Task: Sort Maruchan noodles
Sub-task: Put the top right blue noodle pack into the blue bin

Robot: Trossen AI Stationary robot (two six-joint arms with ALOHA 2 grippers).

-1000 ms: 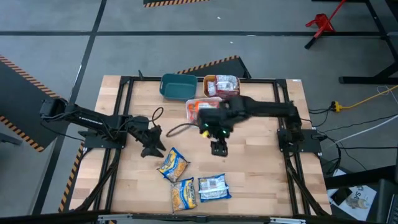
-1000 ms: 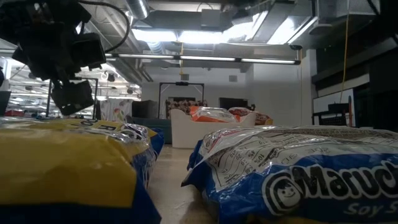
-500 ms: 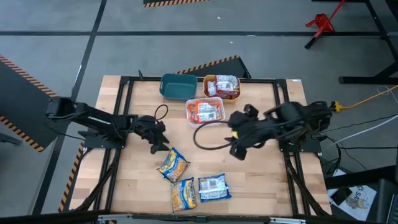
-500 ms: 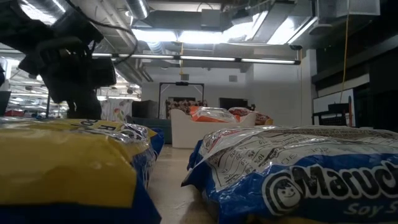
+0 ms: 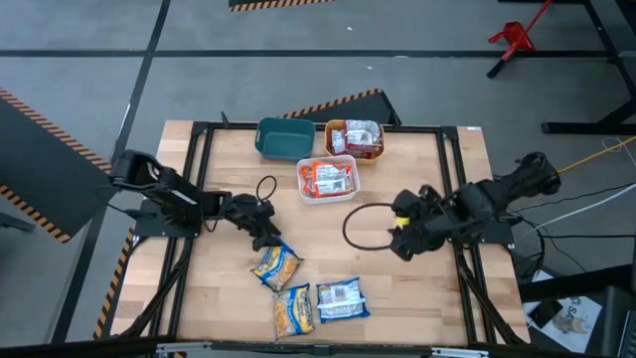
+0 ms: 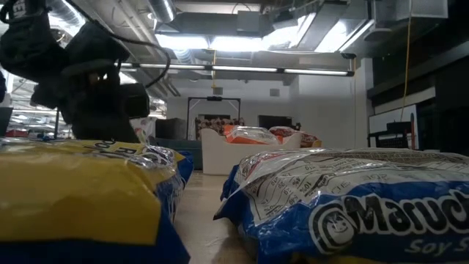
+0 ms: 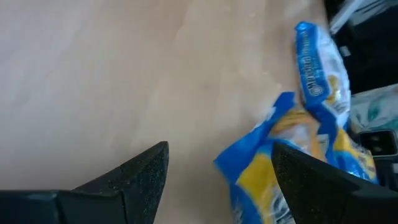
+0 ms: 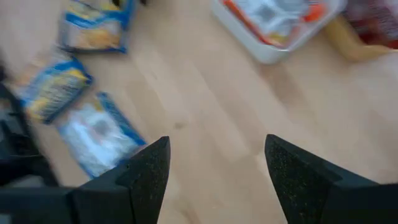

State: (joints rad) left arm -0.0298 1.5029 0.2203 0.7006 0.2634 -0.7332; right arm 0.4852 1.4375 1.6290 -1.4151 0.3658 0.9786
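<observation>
Three noodle packets, two blue-yellow and one blue-white, lie flat on the near half of the table: one (image 5: 276, 265) in the middle, two (image 5: 294, 310) (image 5: 342, 298) nearer the front edge. My left gripper (image 5: 266, 237) is open, just beyond the middle packet's far left corner. In the left wrist view (image 7: 217, 149) that packet's corner (image 7: 249, 165) lies between the fingers; I cannot tell whether they touch it. My right gripper (image 5: 402, 242) is open and empty (image 8: 214, 146) over bare wood at the right. Orange-red packets lie in the white bin (image 5: 329, 178), maroon-white packets in the orange bin (image 5: 355, 138).
A teal bin (image 5: 281, 138) stands at the far edge, left of the orange bin, with nothing showing in it. A dark cable loop (image 5: 363, 224) lies beside my right gripper. Bare wood lies between the two grippers. A black frame runs around the table.
My right gripper has drawn back from the table's middle, near the white bin, toward the right edge, still open and empty. My left gripper has gone toward the right and come close to the middle blue-yellow packet. The packets have stayed where they were.
</observation>
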